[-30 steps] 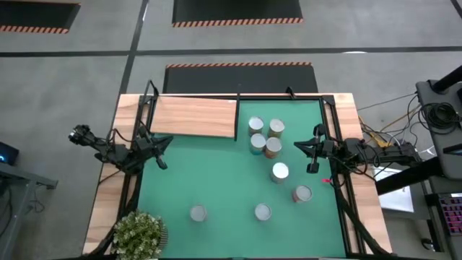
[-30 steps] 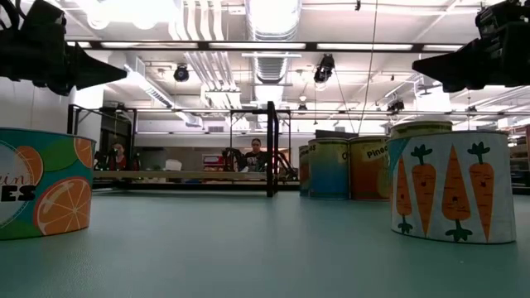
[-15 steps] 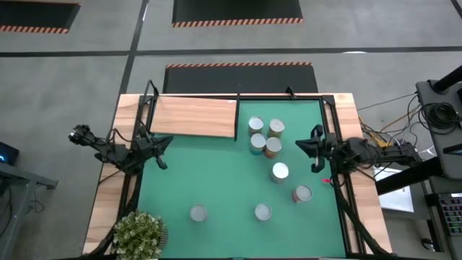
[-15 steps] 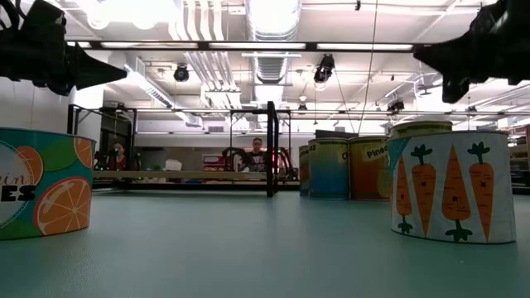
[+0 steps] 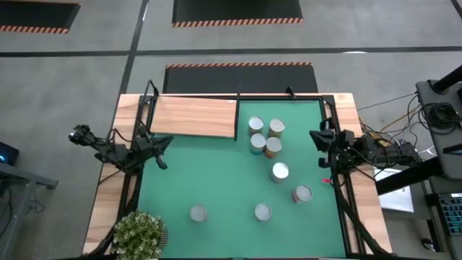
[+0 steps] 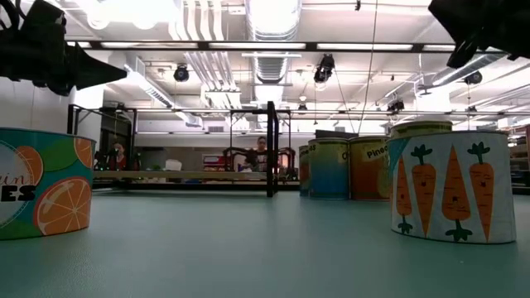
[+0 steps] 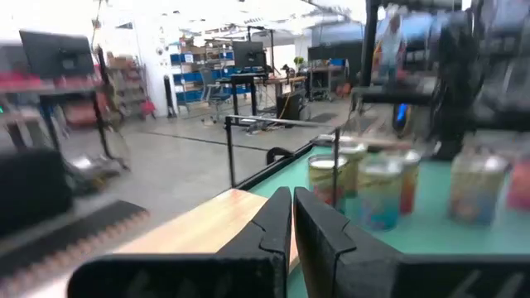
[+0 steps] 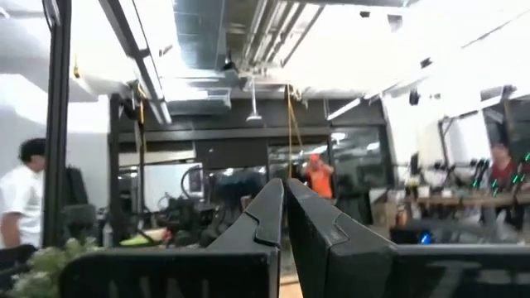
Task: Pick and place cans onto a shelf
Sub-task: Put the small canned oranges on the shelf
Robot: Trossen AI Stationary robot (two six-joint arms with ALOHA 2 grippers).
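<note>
Both grippers have their fingers pressed together and carry nothing; the right gripper (image 5: 317, 137) sits at the right edge of the green mat (image 5: 216, 188), tilted up so that its wrist view looks into the room over the table, where people stand far off; the left gripper (image 5: 163, 149) hangs over the mat's left edge, just below the shelf's lower left corner, pointing across the mat toward the cans

The shelf (image 5: 193, 116) lies flat in the mat's upper left corner with nothing on it; four cans (image 5: 264, 136) stand clustered just right of the shelf, touching or nearly so; a fifth can (image 5: 280, 172) stands alone below that cluster, a sixth (image 5: 302, 193) farther down near the mat's right edge, and two more (image 5: 263, 211) (image 5: 198, 213) sit apart near the mat's lower edge; a potted plant (image 5: 140, 235) stands at the mat's lower left corner
</note>
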